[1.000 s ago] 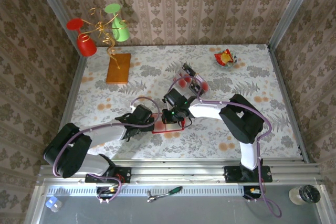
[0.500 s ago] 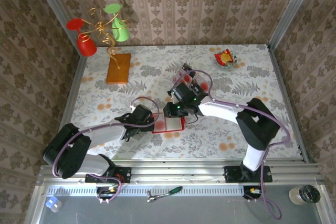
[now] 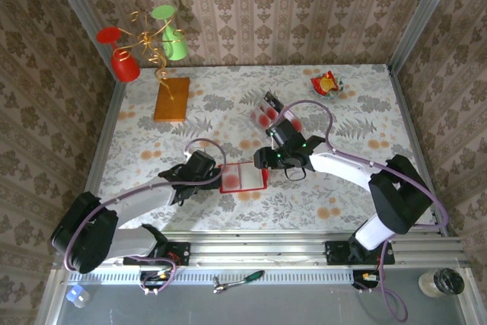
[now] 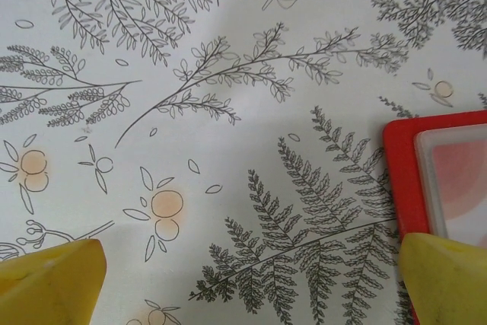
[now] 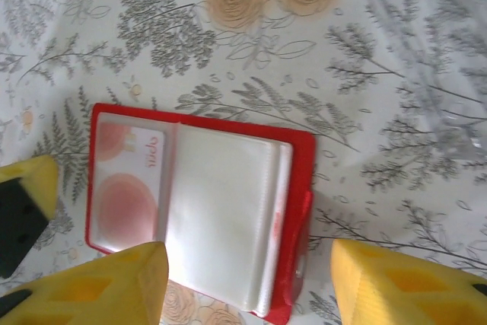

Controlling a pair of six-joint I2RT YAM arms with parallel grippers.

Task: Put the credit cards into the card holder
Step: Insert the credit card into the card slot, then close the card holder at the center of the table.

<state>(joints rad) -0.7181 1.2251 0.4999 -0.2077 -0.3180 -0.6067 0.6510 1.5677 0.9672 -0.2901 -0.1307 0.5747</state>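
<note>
Near the middle of the flower-printed bench, a little toward the near edge: the card holder, lying open and flat between the ends of the two arms. Bright red, roughly square, with a thin red border framing pale clear pockets.

Seen from the right wrist as two halves. On the left, a pocket with a pale card inside, two faint red round blotches and a line of small red lettering showing through the plastic. On the right, a stack of milky clear sleeves, slightly fanned at the edges, with the red cover and a small red tab beyond them.

Left jaws spread wide, gripping nothing. Yellow fingertips low over the bench, one above bare cloth, the other at the holder's left red edge; touching or just above it, cannot tell.

Right jaws likewise spread wide and empty. Yellow fingertips above the holder, one by its card side, the other past its tab side.

Farther back, just beyond the right wrist and apart from the holder: the loose credit cards, a small overlapping cluster, pale with red blotches and a dark strip, partly crossed by the arm's cable. Exact count unclear.

At the back left, an orange-brown block; at the back right, a red-yellow snack wrapper.
</note>
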